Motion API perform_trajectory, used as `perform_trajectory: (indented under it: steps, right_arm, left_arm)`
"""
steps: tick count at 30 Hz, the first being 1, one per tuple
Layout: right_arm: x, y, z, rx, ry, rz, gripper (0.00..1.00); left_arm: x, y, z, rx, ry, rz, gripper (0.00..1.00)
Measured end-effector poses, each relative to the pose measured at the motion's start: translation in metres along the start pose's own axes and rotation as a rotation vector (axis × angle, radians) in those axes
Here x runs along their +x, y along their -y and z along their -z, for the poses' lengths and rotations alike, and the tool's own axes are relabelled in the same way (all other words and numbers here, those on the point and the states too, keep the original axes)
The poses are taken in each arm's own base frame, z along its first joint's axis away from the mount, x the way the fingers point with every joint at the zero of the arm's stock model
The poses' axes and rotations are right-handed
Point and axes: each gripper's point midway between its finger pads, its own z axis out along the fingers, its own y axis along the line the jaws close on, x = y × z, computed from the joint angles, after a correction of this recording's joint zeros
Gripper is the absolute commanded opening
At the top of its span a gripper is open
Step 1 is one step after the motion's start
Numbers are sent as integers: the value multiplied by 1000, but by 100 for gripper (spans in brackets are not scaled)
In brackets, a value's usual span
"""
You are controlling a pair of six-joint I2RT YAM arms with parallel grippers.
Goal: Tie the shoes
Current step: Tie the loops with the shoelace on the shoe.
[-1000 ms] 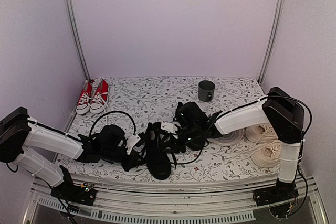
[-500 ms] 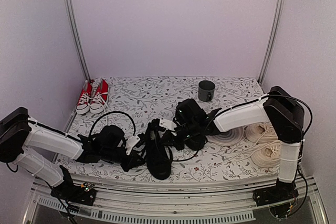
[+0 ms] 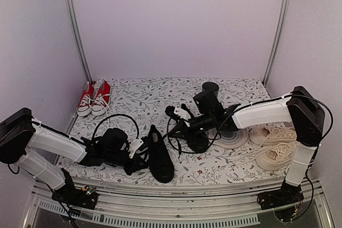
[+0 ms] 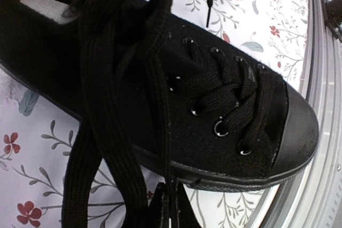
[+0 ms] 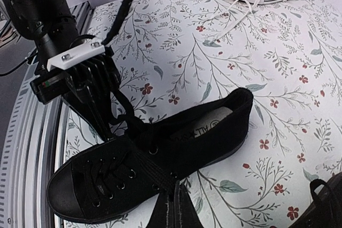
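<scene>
One black shoe [image 3: 160, 161] lies near the front edge, toe toward me; it also shows in the left wrist view [image 4: 214, 105] and the right wrist view [image 5: 160, 153]. The second black shoe [image 3: 196, 138] lies to its right, under the right arm. My left gripper [image 3: 140, 153] sits low at the near shoe's left side, shut on a black lace [image 4: 160, 105] that runs up across the shoe. My right gripper [image 3: 172, 111] is raised behind the shoe, shut on the other lace end [image 5: 155, 169], which slants down to the eyelets.
Small red-and-white sneakers [image 3: 94, 99] stand at the back left. Cream sneakers [image 3: 272, 156] lie at the right edge. A grey cup [image 3: 210, 86] stands behind the right arm. A metal rail [image 3: 160, 190] borders the front edge.
My right gripper has risen and pulled back to the right, away from the near shoe, drawing the lace with it. The left gripper has stayed put.
</scene>
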Motion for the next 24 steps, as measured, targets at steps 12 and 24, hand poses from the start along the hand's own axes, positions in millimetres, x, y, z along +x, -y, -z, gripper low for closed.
perform_trajectory:
  steps: [12, 24]
  right_arm:
    - [43, -18, 15, -12, -72, -114, 1]
    - [52, 5, 26, 17, -52, -251, 1]
  left_arm:
    - [9, -2, -2, 8, -10, 7, 0]
    - [8, -4, -1, 11, 1, 15, 0]
